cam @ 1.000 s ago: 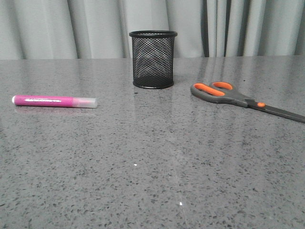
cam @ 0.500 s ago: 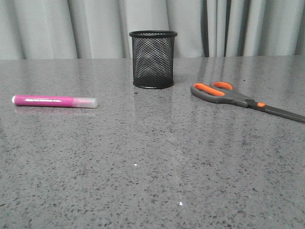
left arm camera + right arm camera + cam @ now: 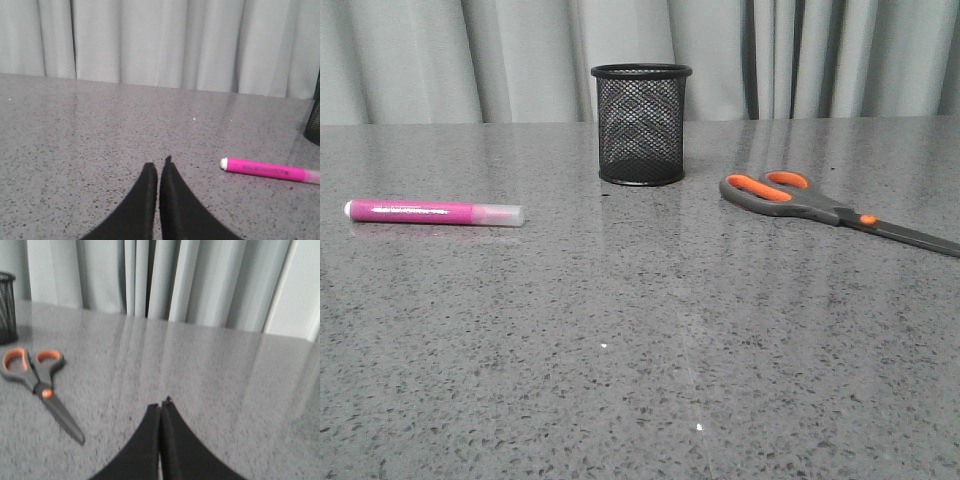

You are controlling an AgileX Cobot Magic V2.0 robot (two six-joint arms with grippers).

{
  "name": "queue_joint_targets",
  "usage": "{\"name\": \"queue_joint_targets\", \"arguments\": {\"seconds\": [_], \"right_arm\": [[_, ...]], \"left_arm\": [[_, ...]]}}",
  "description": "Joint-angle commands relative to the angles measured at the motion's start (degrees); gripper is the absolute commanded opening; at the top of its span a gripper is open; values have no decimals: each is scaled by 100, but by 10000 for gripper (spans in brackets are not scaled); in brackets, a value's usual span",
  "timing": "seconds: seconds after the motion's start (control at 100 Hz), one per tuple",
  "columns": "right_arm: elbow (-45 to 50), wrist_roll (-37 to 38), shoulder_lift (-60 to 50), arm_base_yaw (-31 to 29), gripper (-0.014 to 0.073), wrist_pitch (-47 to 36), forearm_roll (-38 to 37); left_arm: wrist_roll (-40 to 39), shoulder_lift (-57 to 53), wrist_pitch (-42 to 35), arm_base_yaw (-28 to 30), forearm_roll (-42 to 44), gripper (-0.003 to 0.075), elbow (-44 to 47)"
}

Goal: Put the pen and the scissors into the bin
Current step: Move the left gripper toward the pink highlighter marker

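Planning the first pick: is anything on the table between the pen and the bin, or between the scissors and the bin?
Nothing visible. The pen lies left of the bin, the scissors right of it, with only bare table between each and the bin.

Bare table [image 3: 640, 350] lies around pen [image 3: 432, 212], bin [image 3: 641, 125] and scissors [image 3: 820, 205], all well apart. Nothing overhangs the bin mouth. A curtain [image 3: 520, 55] closes the far edge.

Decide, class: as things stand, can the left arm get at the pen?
Probably yes. The pen lies flat on open table, nothing between it and the left gripper, though the shut fingers must open first.
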Motion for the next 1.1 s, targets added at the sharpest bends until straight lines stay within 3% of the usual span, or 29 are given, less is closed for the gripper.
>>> {"name": "queue_joint_targets", "arguments": {"seconds": [0.0,0.38,0.5,0.65,0.78,0.99,1.09], "right_arm": [[95,-12,-110,-29,-69,-787,306],[85,-12,-110,-29,-69,-1076,2599],[19,-12,-110,-29,-68,-947,3199],[-446,-25,43,-29,-47,-311,3186],[-1092,-204,669,-29,-48,361,2952],[-2501,-217,2653,-29,-48,1619,2254],[-3231,-333,3714,-29,-48,2340,2119]], "left_arm": [[-63,-185,-451,-30,-380,-19,255],[-63,-185,-571,-30,-2772,-19,233],[-63,-185,-583,-30,-3149,-19,136],[-63,-70,-230,-30,-3057,-20,-316],[-63,487,349,-30,-2305,-20,-984],[8,2153,1517,-30,-920,-19,-2531],[722,2941,2174,-30,-883,-19,-3264]]}}
